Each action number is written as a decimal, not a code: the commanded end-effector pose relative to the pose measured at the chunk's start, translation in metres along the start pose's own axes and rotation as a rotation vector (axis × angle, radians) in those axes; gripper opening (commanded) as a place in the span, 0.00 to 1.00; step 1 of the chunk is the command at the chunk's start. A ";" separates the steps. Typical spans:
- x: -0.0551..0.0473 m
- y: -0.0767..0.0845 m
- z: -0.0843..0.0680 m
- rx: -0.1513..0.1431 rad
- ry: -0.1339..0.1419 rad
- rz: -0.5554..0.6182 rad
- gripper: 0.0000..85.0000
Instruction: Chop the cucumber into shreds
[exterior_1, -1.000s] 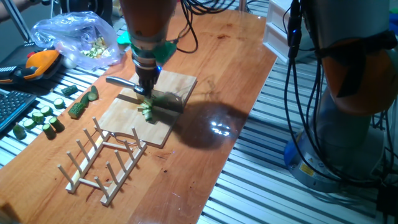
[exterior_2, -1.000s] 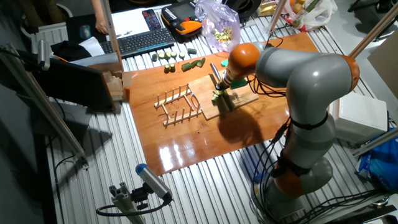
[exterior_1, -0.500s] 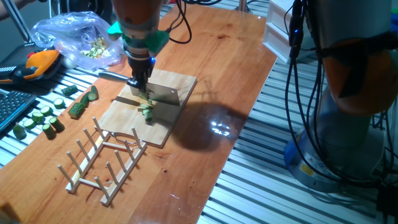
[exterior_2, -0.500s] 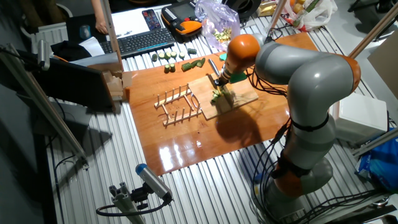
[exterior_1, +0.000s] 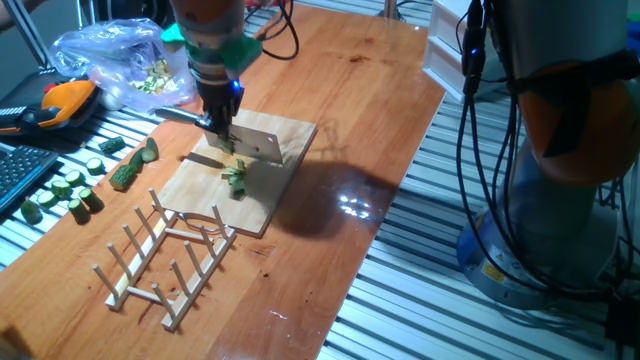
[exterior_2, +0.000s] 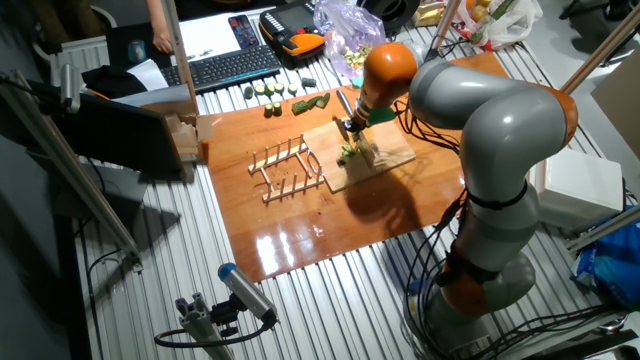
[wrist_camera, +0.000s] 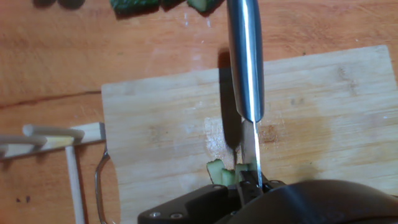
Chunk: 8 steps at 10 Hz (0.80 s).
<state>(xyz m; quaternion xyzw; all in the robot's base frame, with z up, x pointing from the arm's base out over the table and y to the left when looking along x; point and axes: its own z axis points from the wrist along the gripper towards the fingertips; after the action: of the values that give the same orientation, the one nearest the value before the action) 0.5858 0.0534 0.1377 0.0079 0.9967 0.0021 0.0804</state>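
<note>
My gripper (exterior_1: 222, 128) is shut on a knife (exterior_1: 255, 143) and holds it level a little above the wooden cutting board (exterior_1: 265, 205), blade pointing right, steel handle pointing left. Below the blade, the cucumber (exterior_1: 236, 178) lies on the board as a few small pale-green strips with dark edges. From the other fixed view, the gripper (exterior_2: 348, 125) hangs just over the cucumber (exterior_2: 348, 153). Looking down from the hand, I see the knife (wrist_camera: 244, 56) edge-on, with the cucumber (wrist_camera: 217, 171) beside the blade's lower part, partly hidden by the gripper (wrist_camera: 250, 185).
A wooden dish rack (exterior_1: 165, 255) stands just in front of the board. Round cucumber slices (exterior_1: 62, 190) and a longer dark green piece (exterior_1: 128, 172) lie at the table's left edge. A plastic bag (exterior_1: 120, 65) and an orange device (exterior_1: 65, 100) sit behind them.
The gripper has lifted the knife off the cucumber and drawn it up and slightly back-left. The cucumber strips stay where they were on the board.
</note>
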 end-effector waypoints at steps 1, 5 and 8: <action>-0.002 0.000 -0.002 0.010 -0.011 0.016 0.00; -0.019 0.015 -0.021 0.021 -0.033 0.118 0.00; -0.034 0.028 -0.042 0.066 -0.084 0.115 0.00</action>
<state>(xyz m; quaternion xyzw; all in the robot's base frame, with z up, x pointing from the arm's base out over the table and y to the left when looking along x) 0.6131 0.0805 0.1843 0.0668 0.9898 -0.0276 0.1228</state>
